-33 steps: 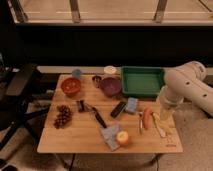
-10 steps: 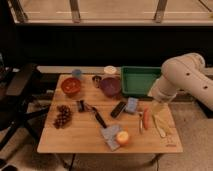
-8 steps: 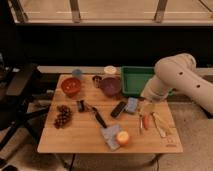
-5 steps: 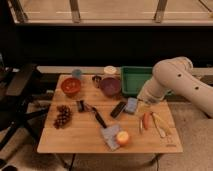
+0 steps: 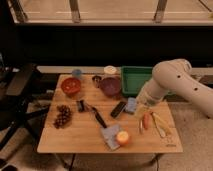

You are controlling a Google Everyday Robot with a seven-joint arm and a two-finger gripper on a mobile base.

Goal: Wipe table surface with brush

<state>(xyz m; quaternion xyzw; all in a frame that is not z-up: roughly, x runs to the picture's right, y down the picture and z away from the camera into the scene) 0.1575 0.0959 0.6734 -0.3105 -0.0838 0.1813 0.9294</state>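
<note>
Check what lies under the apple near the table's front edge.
The apple rests on a grey-blue cloth lying on the table surface; anything beneath that cloth is covered. The gripper hovers farther right, just in front of the green tray.

gripper (image 5: 141, 107) above table surface (image 5: 82, 136): blurred | arm (image 5: 176, 80): cut by right edge | green tray (image 5: 131, 79): part hidden

Window (image 5: 115, 10): runs along the top, pale beyond, split by dark upright bars.
Wall (image 5: 100, 45): dark band below the window.
Ledge (image 5: 52, 70): pale strip at the wall's foot, behind the table (image 5: 85, 136).
Chair (image 5: 20, 92): black, at the left, just beside the table.
Floor (image 5: 192, 156): pale grey, speckled.
Light: dim, brightest at the window.
Gripper (image 5: 141, 107): well above the table's right part.
</note>
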